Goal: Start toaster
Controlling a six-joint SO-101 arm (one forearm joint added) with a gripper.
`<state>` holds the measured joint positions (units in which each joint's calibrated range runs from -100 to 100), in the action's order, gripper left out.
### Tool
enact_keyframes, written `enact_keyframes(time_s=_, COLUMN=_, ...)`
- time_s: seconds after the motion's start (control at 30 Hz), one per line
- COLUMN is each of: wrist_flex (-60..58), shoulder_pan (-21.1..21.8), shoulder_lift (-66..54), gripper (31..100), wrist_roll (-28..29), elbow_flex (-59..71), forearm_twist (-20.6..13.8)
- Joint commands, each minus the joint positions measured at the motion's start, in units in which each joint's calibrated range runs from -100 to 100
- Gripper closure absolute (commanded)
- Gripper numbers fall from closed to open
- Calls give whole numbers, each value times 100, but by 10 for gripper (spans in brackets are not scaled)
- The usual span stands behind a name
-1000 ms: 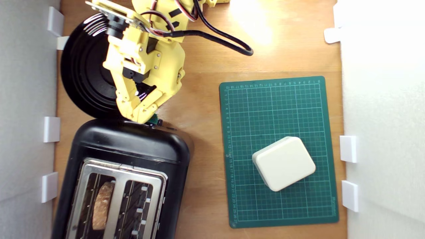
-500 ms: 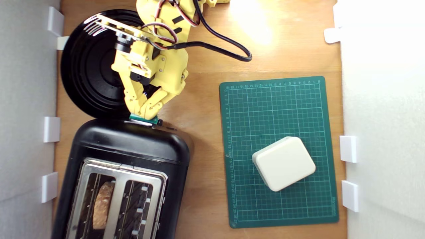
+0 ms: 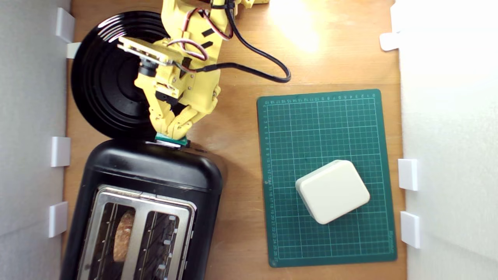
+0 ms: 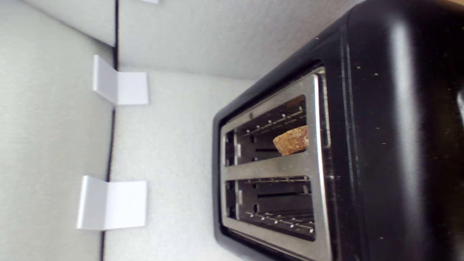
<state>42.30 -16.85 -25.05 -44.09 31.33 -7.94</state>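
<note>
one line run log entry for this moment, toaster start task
phase: pressing lever | gripper: tips together on teal lever | toaster: bread in one slot, other empty | plate: under arm

Looks like a hobby lab or maker setup rather than a real kitchen: wooden bench [image 3: 241,116] boxed in by white foam walls [image 3: 451,116] on clip-on brackets [image 3: 407,174], green cutting mat [image 3: 327,128], 3D-printed yellow arm [image 3: 194,77] with exposed wiring.
</note>
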Motion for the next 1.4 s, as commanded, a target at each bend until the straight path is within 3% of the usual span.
enact_keyframes(time_s=0.0, wrist_flex=-80, shoulder_pan=-37, shoulder_lift=390, gripper=988, wrist_roll=24, elbow_flex=-466, forearm_twist=-22)
enact_keyframes(time_s=1.37, wrist_flex=-97, shoulder_pan=-100, shoulder_lift=2480, gripper=989, wrist_roll=24, elbow_flex=-675, forearm_twist=-172)
